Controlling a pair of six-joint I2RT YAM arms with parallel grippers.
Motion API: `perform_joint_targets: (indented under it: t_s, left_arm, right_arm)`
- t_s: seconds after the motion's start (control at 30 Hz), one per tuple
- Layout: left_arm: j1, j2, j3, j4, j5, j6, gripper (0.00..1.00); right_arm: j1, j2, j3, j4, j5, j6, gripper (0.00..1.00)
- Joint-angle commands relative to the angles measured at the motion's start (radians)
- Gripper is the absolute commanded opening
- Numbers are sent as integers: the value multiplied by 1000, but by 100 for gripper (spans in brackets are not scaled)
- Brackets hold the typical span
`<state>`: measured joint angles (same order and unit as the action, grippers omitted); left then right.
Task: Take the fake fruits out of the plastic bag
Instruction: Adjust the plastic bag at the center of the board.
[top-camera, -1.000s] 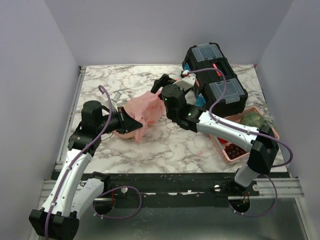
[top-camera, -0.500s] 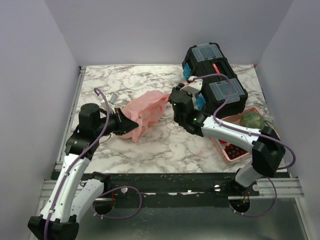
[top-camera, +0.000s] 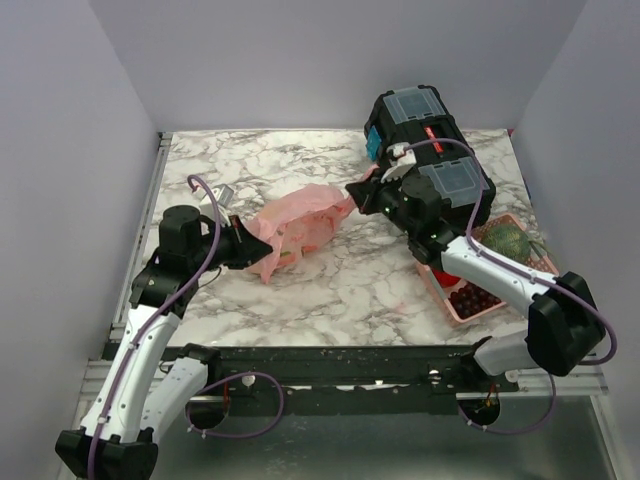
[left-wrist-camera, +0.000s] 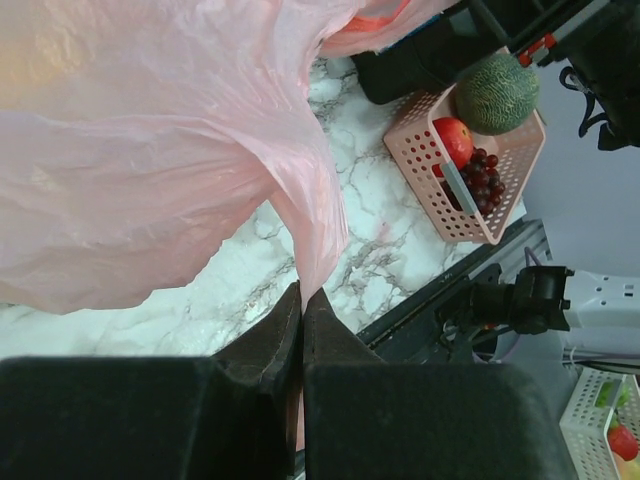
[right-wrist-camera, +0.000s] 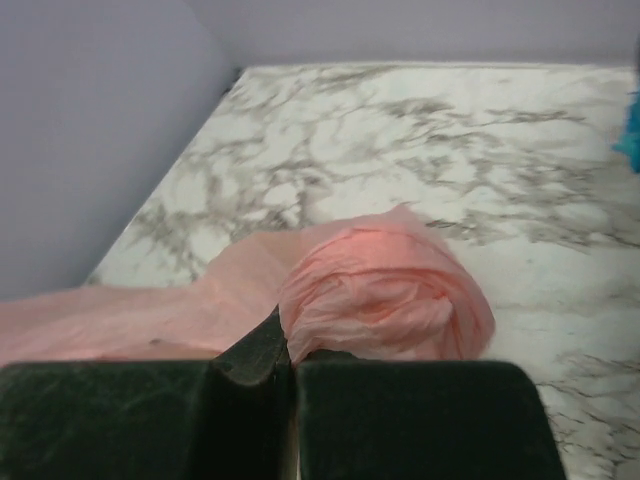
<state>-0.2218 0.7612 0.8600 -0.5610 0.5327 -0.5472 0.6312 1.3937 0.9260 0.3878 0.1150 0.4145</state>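
Right gripper (top-camera: 358, 190): I have just clamped it on the bag's (top-camera: 300, 218) far end | left gripper (top-camera: 258, 262): pinching near end | bag: stretched between both across bench (top-camera: 330, 285) | fruits: unseen, likely inside; emptying can start.

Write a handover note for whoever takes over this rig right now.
Left pincer: shut on one end of the plastic bag.
Right pincer: shut on its bunched other end.
The bag lies stretched between them over the marble table.
Done: both grips.
Left: no fake fruits are out on the table; all must be emptied out.
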Motion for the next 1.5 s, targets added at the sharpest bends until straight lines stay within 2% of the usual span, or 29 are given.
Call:
perform_joint_targets:
  t_s: [0.0, 0.07, 0.13, 0.17, 0.27, 0.33, 0.47, 0.6, 0.77, 0.87, 0.9, 0.97, 1.13, 1.3, 1.37, 1.47]
  left_arm:
    - [5, 17, -27, -7, 30, -2, 0]
    - [6, 20, -50, 4, 64, -20, 0]
    - [6, 19, -74, 9, 87, -34, 0]
    - [5, 17, -87, 5, 93, -37, 0]
    - [6, -2, -129, -9, 78, -34, 0]
    - [6, -17, -150, -20, 61, -29, 0]
    - [6, -21, -163, -55, 24, -5, 0]
    - [5, -21, -157, -69, 10, 6, 0]
    - [6, -26, -145, -72, 3, 23, 0]
    - [6, -27, -129, -84, -9, 41, 0]
    - [6, -24, -125, -87, -9, 47, 0]
    - [6, -16, -118, -91, -4, 52, 0]
    - [5, 7, -128, -64, 49, 50, 0]
    - [5, 13, -127, -56, 81, 50, 0]
    - [6, 4, -120, -64, 83, 53, 0]
    - [6, -23, -112, -70, 81, 51, 0]
  right_arm:
    - [-28, 52, 17, -8, -480, -162, 1]
    - [-61, 74, 11, -17, -568, -177, 1]
    - [-87, 93, 24, -94, -553, -220, 1]
    - [-88, 102, 38, -144, -469, -262, 1]
    - [-88, 150, 91, -281, -42, -317, 1]
    - [-88, 186, 137, -348, 71, -314, 1]
    - [-88, 198, 161, -386, -48, -311, 8]
    - [-89, 133, 93, -339, -5, -245, 14]
    - [-88, 75, 118, -459, -48, -174, 34]
    - [-88, 25, 114, -528, -87, -102, 54]
    - [-89, 2, 99, -533, -108, -75, 63]
    - [-88, -57, 59, -532, -199, -33, 74]
    - [-88, -240, -11, -540, -295, 54, 91]
    - [-84, -318, -110, -436, -487, 208, 94]
    - [-60, -299, -145, -398, -500, 291, 94]
    - [36, -265, -213, -230, -470, 390, 91]
